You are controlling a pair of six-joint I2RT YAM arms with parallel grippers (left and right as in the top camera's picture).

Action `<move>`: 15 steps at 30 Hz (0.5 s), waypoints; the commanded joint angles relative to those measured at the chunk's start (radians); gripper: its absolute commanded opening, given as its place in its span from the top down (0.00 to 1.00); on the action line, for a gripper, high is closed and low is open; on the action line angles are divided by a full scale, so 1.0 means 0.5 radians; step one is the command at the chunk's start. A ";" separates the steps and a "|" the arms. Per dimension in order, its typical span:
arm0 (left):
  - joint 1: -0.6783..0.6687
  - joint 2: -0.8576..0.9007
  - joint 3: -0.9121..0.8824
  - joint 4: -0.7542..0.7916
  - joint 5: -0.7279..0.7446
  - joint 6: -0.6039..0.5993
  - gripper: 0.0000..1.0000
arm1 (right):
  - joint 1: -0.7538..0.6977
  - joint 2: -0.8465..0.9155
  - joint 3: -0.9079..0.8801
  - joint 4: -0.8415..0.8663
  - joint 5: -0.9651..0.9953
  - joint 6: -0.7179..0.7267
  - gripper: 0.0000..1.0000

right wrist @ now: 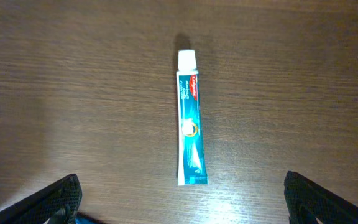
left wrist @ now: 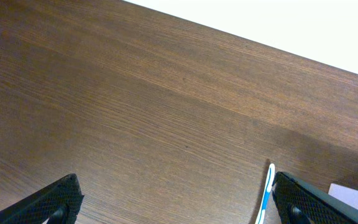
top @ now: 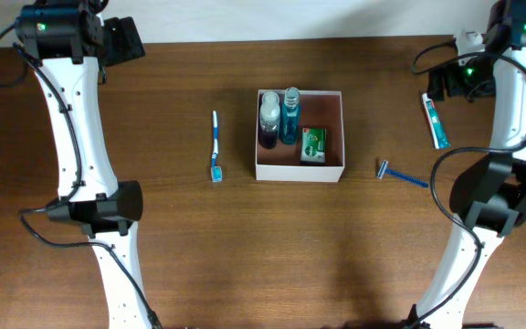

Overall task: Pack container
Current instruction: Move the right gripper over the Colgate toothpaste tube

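1. Square white-walled container (top: 299, 171) with a pinkish-brown inside sits centrally on the brown wooden counter (top: 181, 228), holding a dark-liquid bottle (top: 269, 123), a blue bottle (top: 289, 117) and a green box (top: 313, 144).
2. Left hand (left wrist: 176, 186), far left, is spread.
3. Right hand (right wrist: 181, 183) is spread over a teal toothpaste tube (right wrist: 190, 118).

Teal, white-capped toothpaste tube (right wrist: 190, 124) on dark brown wood-grain table (right wrist: 73, 81), just ahead of the black fingers (right wrist: 55, 202) of the right gripper (right wrist: 180, 202).

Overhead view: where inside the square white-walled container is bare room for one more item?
Free: the picture's top-right corner of the square white-walled container, above the small green box and right of the blue bottle; also the lower-left corner below both bottles. Crowded: upper left, where the white-capped purple bottle stands beside the blue one.
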 commanded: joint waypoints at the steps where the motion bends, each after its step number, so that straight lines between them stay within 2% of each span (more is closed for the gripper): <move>1: 0.008 -0.063 -0.003 -0.002 0.007 -0.021 0.01 | 0.011 0.083 -0.011 0.010 0.063 -0.034 0.01; 15: 0.008 -0.063 -0.003 -0.002 0.007 -0.021 0.01 | 0.032 0.294 -0.011 0.028 0.167 -0.049 0.01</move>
